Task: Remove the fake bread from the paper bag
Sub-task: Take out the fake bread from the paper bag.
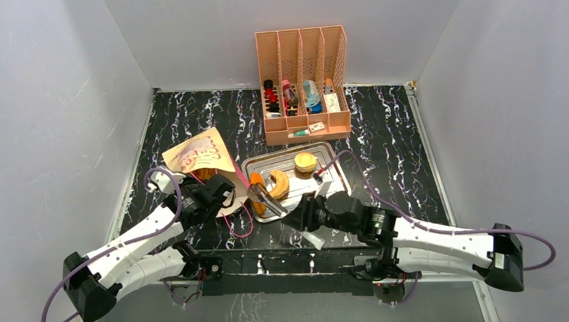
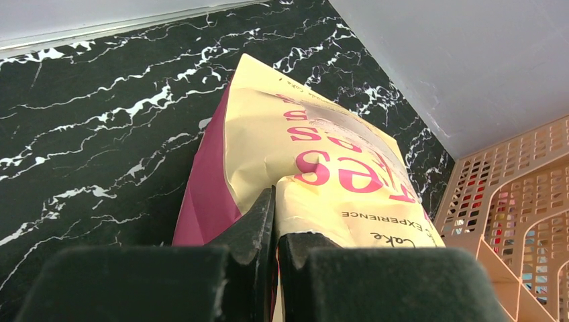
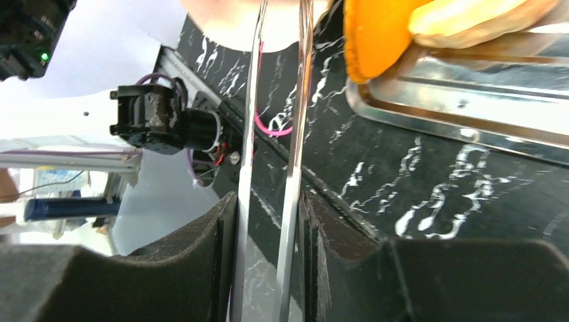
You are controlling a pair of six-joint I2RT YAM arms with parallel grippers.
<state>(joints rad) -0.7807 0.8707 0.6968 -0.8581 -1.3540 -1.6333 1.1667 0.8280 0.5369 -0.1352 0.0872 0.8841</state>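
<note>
Bag [image 1: 200,155] is laid flat on the table [image 1: 402,147], left of centre, printed face up and magenta side panel seen in the left wrist view. Its near edge is pinched by the left gripper [image 2: 275,196]; the fingers are fully closed on the paper. A pink cord handle [image 1: 236,227] is looped on the table near that gripper.

Bread is seen outside the bag, on the metal tray [image 1: 330,155] just right of it:
- croissant [image 1: 278,183] at tray centre
- round bun [image 1: 305,162] at the far side
- orange piece [image 1: 259,205] at the left near rim

Metal tongs [image 1: 270,200] are held by the right gripper [image 1: 305,213], whose fingers are pressed against both tong arms from the outside. The arms are squeezed close but not touching. The tongs are pointed left and far, over the tray's left near corner and across the orange piece. Whether that piece is gripped by the tips cannot be told, since the tips are cut off in the right wrist view.

Peach organizer [image 1: 302,50] is stood at the far wall beyond the tray, well apart from both grippers, with small items in its slots.
</note>
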